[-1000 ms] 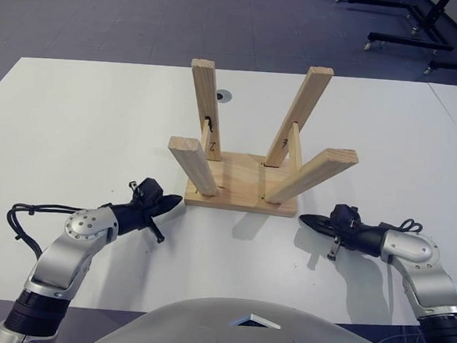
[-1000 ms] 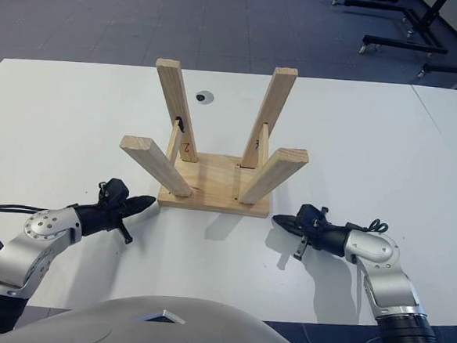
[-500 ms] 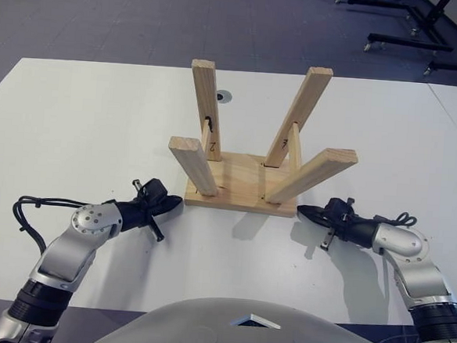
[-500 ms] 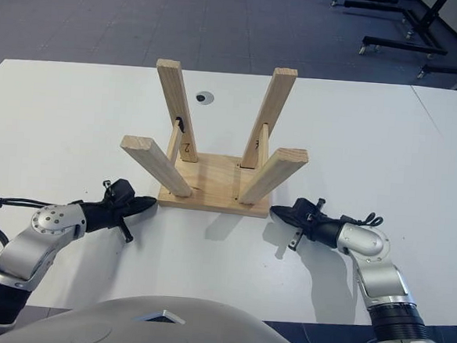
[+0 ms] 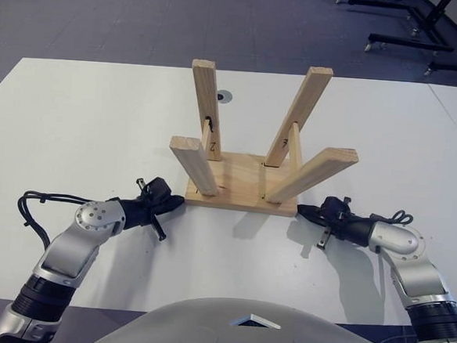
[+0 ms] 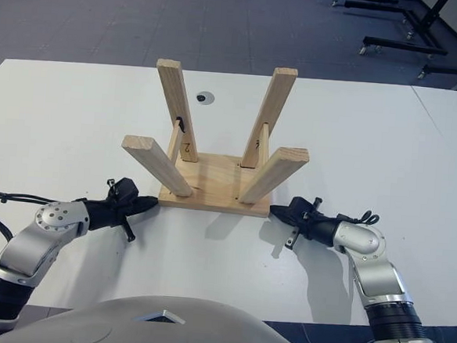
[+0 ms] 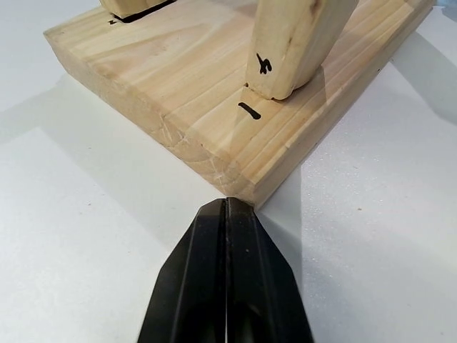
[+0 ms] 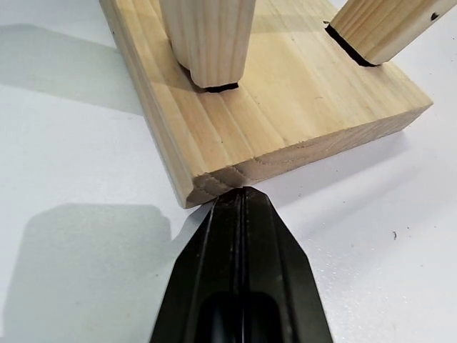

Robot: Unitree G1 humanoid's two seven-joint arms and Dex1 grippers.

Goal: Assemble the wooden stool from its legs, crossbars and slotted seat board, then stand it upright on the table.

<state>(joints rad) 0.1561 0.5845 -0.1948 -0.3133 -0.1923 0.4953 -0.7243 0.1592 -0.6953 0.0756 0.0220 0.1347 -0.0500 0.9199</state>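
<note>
Left hand (image 7: 226,209) is closed, fingers pressed together and gripping nothing, its tip low on the worktop (image 5: 99,115) at the near-left corner of the seat board (image 5: 242,180); touching or just short of it, can't tell. Stool sits mid-worktop, upside down: seat board flat on the surface, four legs pointing up and splayed. Left to right: near-left leg (image 5: 194,165), far-left leg (image 5: 206,107), far-right leg (image 5: 299,114), near-right leg (image 5: 313,176). Each leg foot sits in its own slot in the board, with pen marks beside the joints. Thin pieces beside the two far legs look like crossbars, but how they join is hard to read. Right hand (image 8: 243,194) is also closed and holding nothing, tip at the near-right corner of the board, mirroring the left. Step, as I judge it: assembly looks finished and only the flip is left. Both closed tips at the bottom edge suggest prying or nudging the board to lift it off the surface. Next move likely needs both hands working together: get the board edge raised, open up and grip the board or a leg on each side, then turn it over without knocking legs out of their slots. No containers here apart from those slots, all four filled.
</note>
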